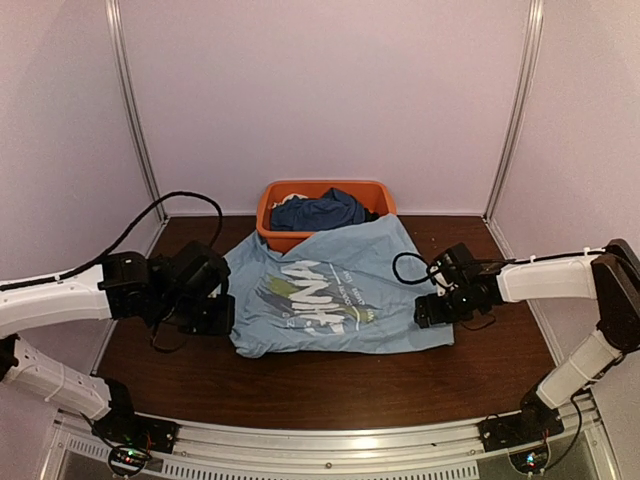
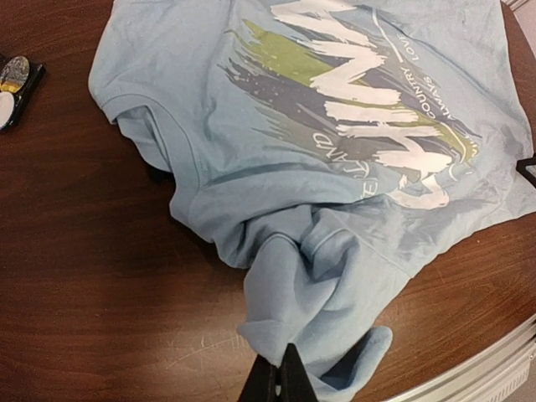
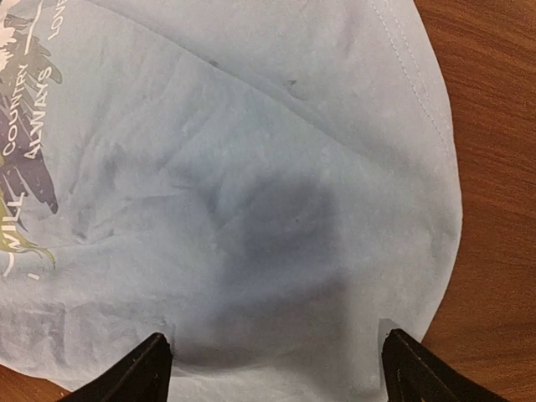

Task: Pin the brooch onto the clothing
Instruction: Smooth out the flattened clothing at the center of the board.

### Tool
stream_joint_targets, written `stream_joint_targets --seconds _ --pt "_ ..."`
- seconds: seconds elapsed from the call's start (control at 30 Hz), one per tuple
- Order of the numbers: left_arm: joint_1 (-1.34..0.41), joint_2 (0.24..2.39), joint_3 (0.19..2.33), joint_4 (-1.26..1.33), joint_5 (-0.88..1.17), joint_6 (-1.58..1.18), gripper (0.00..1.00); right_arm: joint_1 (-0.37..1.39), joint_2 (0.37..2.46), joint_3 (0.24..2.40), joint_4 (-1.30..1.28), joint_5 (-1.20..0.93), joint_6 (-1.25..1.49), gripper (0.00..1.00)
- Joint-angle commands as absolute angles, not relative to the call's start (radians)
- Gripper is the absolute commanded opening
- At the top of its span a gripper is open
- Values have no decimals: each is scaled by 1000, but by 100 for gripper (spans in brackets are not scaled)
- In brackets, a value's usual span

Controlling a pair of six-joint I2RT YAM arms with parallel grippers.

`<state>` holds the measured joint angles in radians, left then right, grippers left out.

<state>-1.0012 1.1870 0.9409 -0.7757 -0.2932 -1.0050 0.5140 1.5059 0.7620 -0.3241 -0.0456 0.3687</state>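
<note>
The clothing [image 1: 335, 290], a light blue T-shirt with a white and green chest print, lies spread on the dark wooden table. My left gripper [image 2: 280, 358] is shut on a bunched fold of the clothing [image 2: 335, 167] at its left side; in the top view the left gripper [image 1: 220, 315] sits at the shirt's left edge. My right gripper [image 3: 276, 368] stands open just over the clothing [image 3: 251, 167] near its right corner, with nothing between its fingers [image 3: 151, 360]. A small dull-gold disc, apparently the brooch [image 2: 14, 74], rests in a black case at the left edge of the left wrist view.
An orange basket [image 1: 375, 195] holding a dark blue garment [image 1: 320, 212] stands behind the shirt, whose top edge lies against it. The black case [image 2: 29, 88] lies on bare wood left of the shirt. Metal rails run along the near table edge [image 1: 330, 440].
</note>
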Motion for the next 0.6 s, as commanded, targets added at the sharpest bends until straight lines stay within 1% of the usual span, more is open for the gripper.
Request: stream_joint_targets --seconds 0.0,0.13,0.23,0.27,0.37,0.4,0.47,0.5,0.53,0.57 --pt "-997 1160 925 -843 -232 -978 0 528 1515 778 -324 -45 363 89" --pt "-998 1177 907 -860 -153 -934 0 542 1504 787 -350 -25 350 89" --pt "-1000 1165 878 -872 -145 -923 0 556 1489 794 -374 -18 341 89" --pt "-1000 1152 872 -872 -148 -919 4 560 1487 798 -383 -13 335 89" --pt "-999 1119 896 -866 -157 -868 25 567 1483 826 -421 29 298 89" --pt "-1000 1114 915 -871 -168 -846 37 567 1483 842 -436 43 283 90" --pt "-999 1109 956 -888 -204 -809 68 569 1483 879 -467 61 246 91" --pt "-999 1111 980 -906 -238 -792 81 570 1483 903 -489 80 232 91" --pt "-997 1118 1002 -916 -270 -774 91 571 1482 925 -510 99 215 91" --pt "-994 1126 1016 -918 -298 -744 97 572 1481 948 -531 112 191 91"
